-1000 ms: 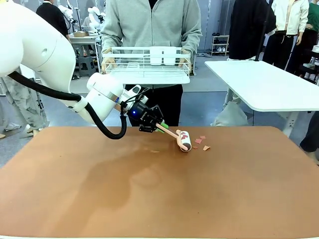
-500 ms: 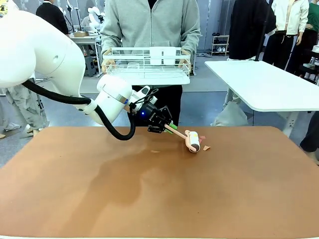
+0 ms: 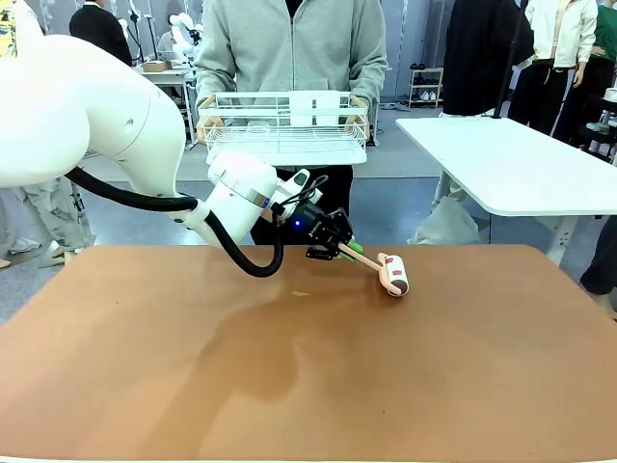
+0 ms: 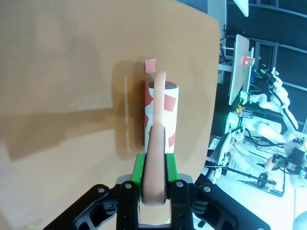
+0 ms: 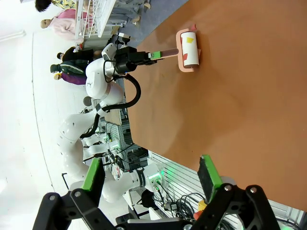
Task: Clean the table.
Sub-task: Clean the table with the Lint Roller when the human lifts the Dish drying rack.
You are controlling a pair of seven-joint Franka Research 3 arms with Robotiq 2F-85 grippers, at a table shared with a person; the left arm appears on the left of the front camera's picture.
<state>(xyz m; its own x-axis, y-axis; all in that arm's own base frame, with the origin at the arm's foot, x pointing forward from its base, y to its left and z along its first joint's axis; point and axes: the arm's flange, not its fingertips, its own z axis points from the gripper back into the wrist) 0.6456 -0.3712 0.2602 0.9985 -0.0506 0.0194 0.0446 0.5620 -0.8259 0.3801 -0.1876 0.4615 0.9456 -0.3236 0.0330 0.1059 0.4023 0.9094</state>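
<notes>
Two grippers at the brown table (image 3: 289, 386), which spans the foreground: the left gripper (image 3: 339, 248) is clamped on the pink handle of a lint roller (image 3: 393, 274), its drum stuck with red scraps (image 4: 170, 101) and resting near the table's far edge; the right gripper (image 5: 151, 177) stands wide apart, empty.

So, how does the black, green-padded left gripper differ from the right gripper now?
The black, green-padded left gripper is shut on the pink handle of the white lint roller; the right gripper is open and empty. The left gripper is close to the reddish-brown table, with the roller resting on it; the right gripper stands far from the roller. Both are black with green pads.
</notes>
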